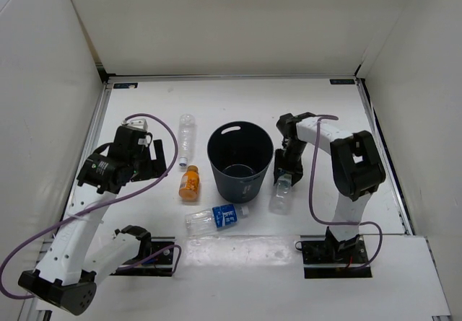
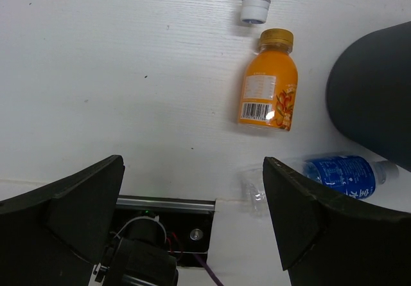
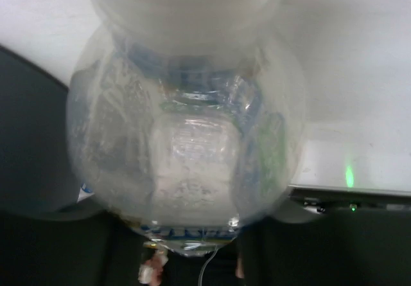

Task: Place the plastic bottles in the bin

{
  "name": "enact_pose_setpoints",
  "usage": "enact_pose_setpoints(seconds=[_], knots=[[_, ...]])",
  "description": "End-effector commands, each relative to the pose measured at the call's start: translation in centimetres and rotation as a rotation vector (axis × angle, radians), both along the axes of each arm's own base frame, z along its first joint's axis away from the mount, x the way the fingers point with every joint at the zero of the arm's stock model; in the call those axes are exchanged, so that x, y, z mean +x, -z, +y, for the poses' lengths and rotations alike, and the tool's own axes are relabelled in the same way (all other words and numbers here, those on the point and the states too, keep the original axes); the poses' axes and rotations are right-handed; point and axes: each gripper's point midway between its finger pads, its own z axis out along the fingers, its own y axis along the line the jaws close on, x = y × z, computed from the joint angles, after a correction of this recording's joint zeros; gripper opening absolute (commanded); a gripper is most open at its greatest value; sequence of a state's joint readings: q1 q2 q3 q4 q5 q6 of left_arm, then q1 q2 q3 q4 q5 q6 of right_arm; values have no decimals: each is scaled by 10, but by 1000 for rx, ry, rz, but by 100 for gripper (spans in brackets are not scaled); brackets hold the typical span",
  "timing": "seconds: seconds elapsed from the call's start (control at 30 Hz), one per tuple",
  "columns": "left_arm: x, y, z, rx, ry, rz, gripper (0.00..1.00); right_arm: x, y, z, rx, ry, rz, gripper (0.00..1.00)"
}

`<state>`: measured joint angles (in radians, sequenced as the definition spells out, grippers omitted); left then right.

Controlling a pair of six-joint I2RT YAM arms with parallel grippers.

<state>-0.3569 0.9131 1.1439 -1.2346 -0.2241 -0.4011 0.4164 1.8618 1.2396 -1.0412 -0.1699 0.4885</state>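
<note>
The dark bin (image 1: 240,161) stands upright mid-table. My right gripper (image 1: 283,177) is shut on the clear bottle with the green-white label (image 1: 280,199), just right of the bin. That bottle fills the right wrist view (image 3: 186,138), cap end toward the camera. The plain clear bottle (image 1: 188,137), the short orange bottle (image 1: 190,183) and the blue-label bottle (image 1: 216,218) lie on the table left of and in front of the bin. My left gripper (image 1: 157,155) is open and empty, left of the orange bottle (image 2: 268,90).
In the left wrist view the bin's wall (image 2: 376,99) is at the right, with the blue-label bottle (image 2: 337,177) below it and the clear bottle's cap (image 2: 255,9) at the top. White walls enclose the table. The arm base plates (image 1: 328,252) are at the near edge.
</note>
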Motion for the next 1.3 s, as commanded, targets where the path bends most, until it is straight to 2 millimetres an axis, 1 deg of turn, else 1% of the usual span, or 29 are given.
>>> enact_pose_setpoints(seconds=[0.0,0.1,0.13,0.23,0.3,0.33,0.37,0.43,0.47,0.5,0.57,0.6,0.63,0.67,0.73,0.77,0.83,0.87,0.9,0.93,0.97,1.0,1.07,1.1,1.13,1.17,1.2,1.23,1.27], knots=[[-2,-6,0,-13,2,-23,100,3,-11,-21,-56,86,32,39],[-3,-5,2,-7,-5,-29,100,4,-23,-37,-55,145,31,31],[-2,-5,3,0,-11,-33,100,7,-29,-41,-54,162,21,24],[-1,-5,4,4,-14,-34,100,28,-72,-58,-25,243,-108,19],[-1,-6,5,6,-17,-40,100,49,-123,-63,34,290,-270,19],[0,-6,5,8,-17,-44,100,49,-141,-70,54,323,-307,19],[0,-6,5,9,-18,-43,100,63,-178,-70,103,336,-431,19],[1,-7,5,16,-15,-42,100,65,-210,-72,149,349,-534,19],[1,-7,6,18,-18,-46,100,68,-225,-67,194,349,-581,19],[2,-7,7,22,-19,-42,100,66,-260,-65,237,348,-698,19],[3,-7,6,21,-21,-41,100,68,-288,-45,316,291,-805,20],[3,-5,6,23,-23,-35,100,59,-307,-30,369,233,-882,20],[3,-3,5,19,-25,-27,100,55,-313,-20,390,195,-910,20],[3,-3,5,13,-27,-28,100,50,-327,2,448,110,-978,20],[5,1,1,2,-26,-16,100,36,-328,27,441,-1,-1016,20],[6,2,1,0,-29,-12,100,15,-327,56,485,-113,-1003,22],[5,8,-2,-11,-30,8,100,20,-322,73,445,-186,-1030,23],[5,9,-4,-15,-29,15,100,7,-317,92,440,-257,-1027,25],[5,9,-7,-30,-22,19,100,16,-317,88,364,-260,-1074,25],[7,9,-9,-39,-24,18,100,23,-306,100,331,-287,-1054,25],[7,7,-11,-52,-18,13,100,18,-303,109,329,-325,-1043,25],[8,7,-13,-63,-14,9,100,30,-293,112,265,-328,-1034,25],[8,4,-13,-67,-12,-10,100,36,-302,113,239,-331,-1058,25],[9,2,-12,-65,-6,-20,100,41,-294,113,189,-344,-1047,25],[8,0,-11,-57,7,-31,100,43,-289,117,165,-359,-1040,30],[8,-3,-9,-47,13,-50,100,44,-305,121,180,-370,-1080,36],[7,-4,-6,-39,5,-57,100,44,-299,118,137,-380,-1060,48],[6,-4,-3,-29,3,-73,100,46,-295,120,112,-383,-1055,90],[5,-5,-1,-27,6,-96,100,46,-309,123,131,-394,-1083,90]])
